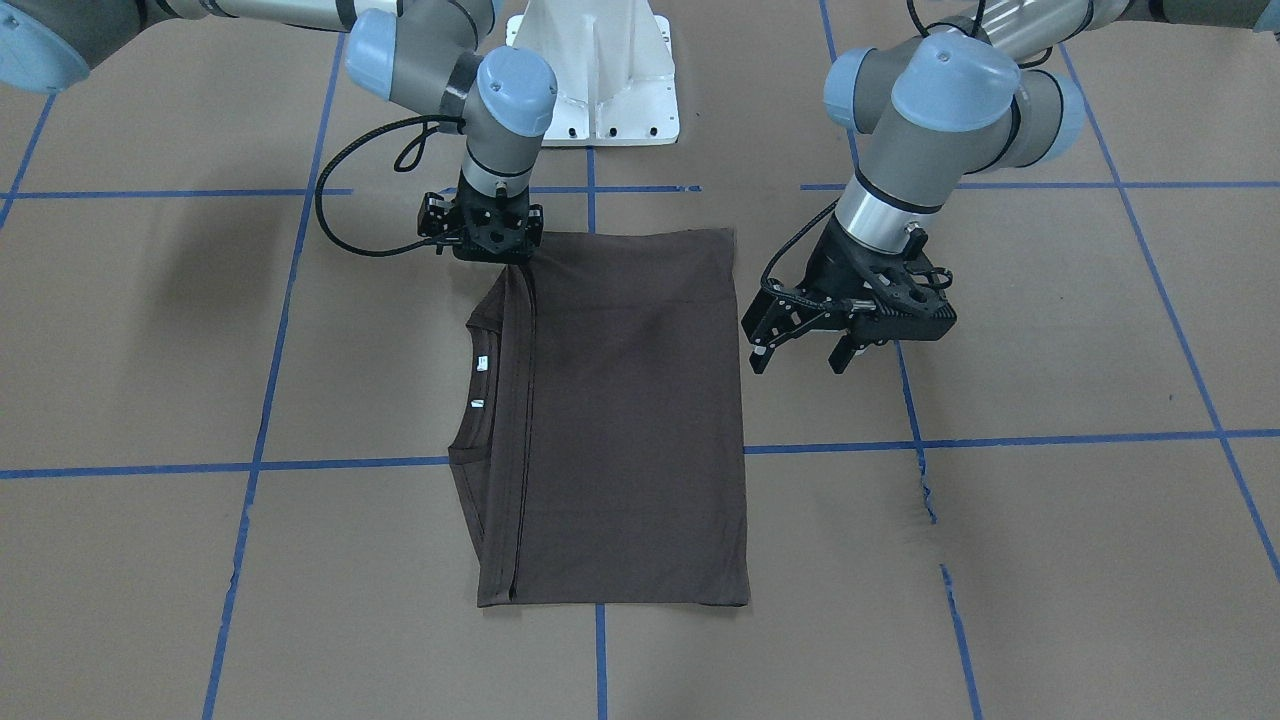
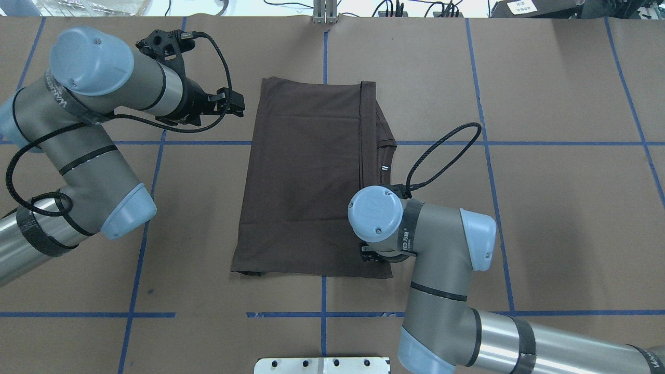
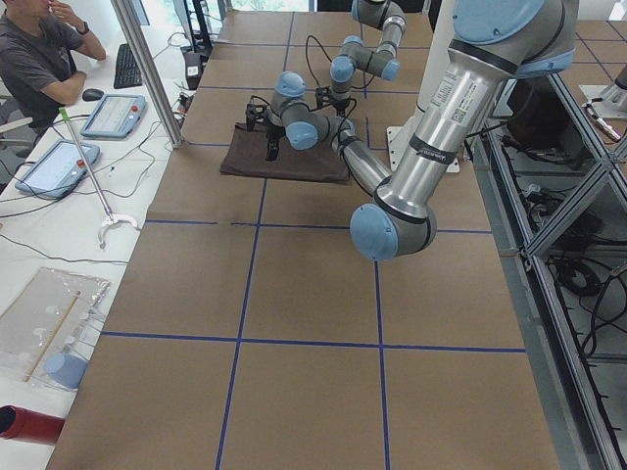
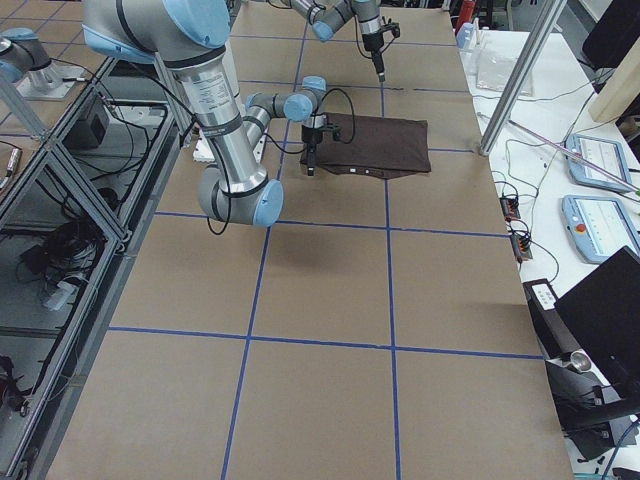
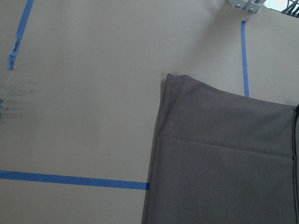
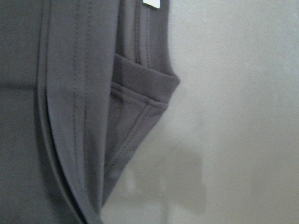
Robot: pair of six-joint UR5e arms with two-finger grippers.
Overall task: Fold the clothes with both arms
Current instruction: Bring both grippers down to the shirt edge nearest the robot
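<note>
Table point(image 1: 1050, 330): one T-shirt point(image 1: 630, 420); two claws: left claw point(image 1: 800, 358) spread, right claw point(image 1: 497, 255) vertical.

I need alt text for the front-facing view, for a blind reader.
A folded dark brown T-shirt lies on a brown table marked with blue tape. The right gripper is at its top-left corner; the left gripper hangs open beside it.
</note>
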